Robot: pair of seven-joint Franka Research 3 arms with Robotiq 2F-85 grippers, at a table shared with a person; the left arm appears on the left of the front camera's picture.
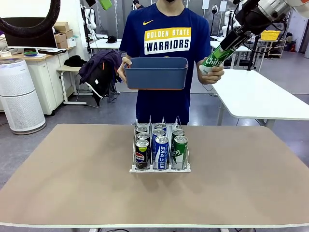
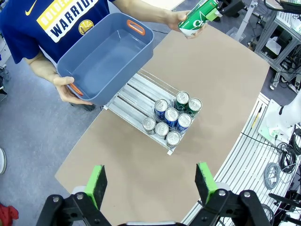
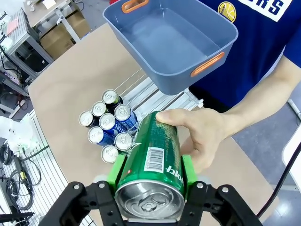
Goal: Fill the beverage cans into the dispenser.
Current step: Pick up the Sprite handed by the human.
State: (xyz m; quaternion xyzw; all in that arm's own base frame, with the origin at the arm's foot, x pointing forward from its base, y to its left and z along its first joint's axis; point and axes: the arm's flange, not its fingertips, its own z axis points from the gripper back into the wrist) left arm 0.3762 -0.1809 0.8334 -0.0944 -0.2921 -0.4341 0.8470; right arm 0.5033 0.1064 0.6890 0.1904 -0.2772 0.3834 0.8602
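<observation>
The clear dispenser (image 1: 133, 169) stands mid-table with several beverage cans (image 1: 161, 149) in its three lanes: black at the left, blue-and-white in the middle, green at the right. High at the far right, my right gripper (image 1: 228, 44) is shut on a green can (image 1: 212, 59), tilted in the air. Its green pads (image 3: 114, 172) clamp that can (image 3: 153, 155), and the person's hand (image 3: 200, 136) also grasps it. My left gripper (image 2: 150, 183) hangs open high above the table, to the left of the dispenser (image 2: 134, 96) and its cans (image 2: 171, 115).
The person stands at the far side and holds an empty dark blue tub (image 1: 156, 72) with the other hand, above the table's far edge. A white table (image 1: 260, 94) stands behind at the right. Bare tabletop surrounds the dispenser.
</observation>
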